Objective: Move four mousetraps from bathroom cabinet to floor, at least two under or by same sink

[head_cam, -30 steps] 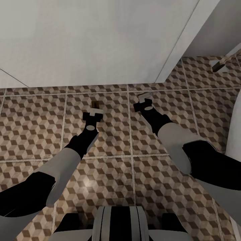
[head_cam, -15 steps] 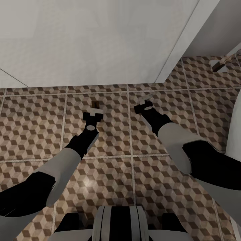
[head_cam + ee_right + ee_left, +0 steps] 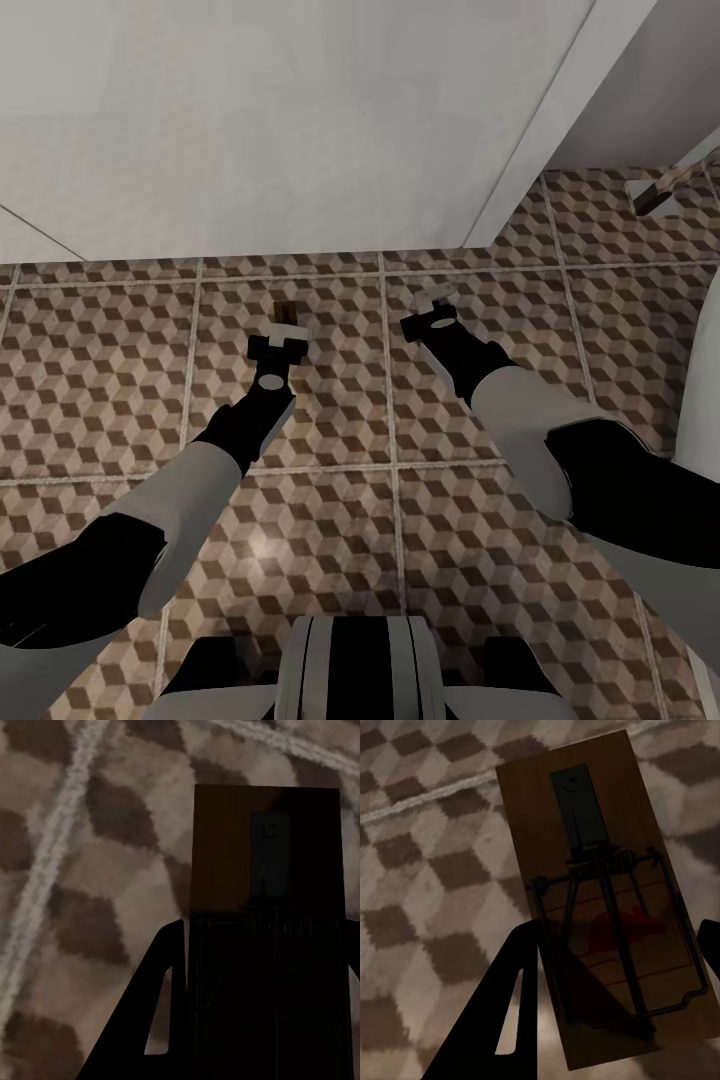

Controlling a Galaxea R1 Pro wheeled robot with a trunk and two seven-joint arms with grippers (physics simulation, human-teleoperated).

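One mousetrap [image 3: 285, 314], a small brown slab with a wire spring, is held above the cube-patterned bathroom floor [image 3: 120, 340]. My left gripper [image 3: 279, 343] holds it. In the left wrist view the mousetrap [image 3: 585, 832] sits skewed between my left gripper's [image 3: 619, 934] fingers, with a small gap at one side, but the gripper is closed on it. My right gripper [image 3: 428, 302] is low over the floor. It is shut on a second mousetrap [image 3: 247, 832], which lies straight and dark between the right gripper's [image 3: 262, 934] fingers. The bathroom sink and the cabinet are out of view.
A wide white furniture front [image 3: 300, 120] rises just beyond both grippers, and its corner edge [image 3: 530, 130] slants down to the floor. A curved white body [image 3: 705, 380] stands at the right edge. A small brown-and-pale object [image 3: 655, 190] lies at the far right.
My right gripper has sunk a little toward the floor with its mousetrap. The left arm and the mousetrap in its gripper have stayed put.
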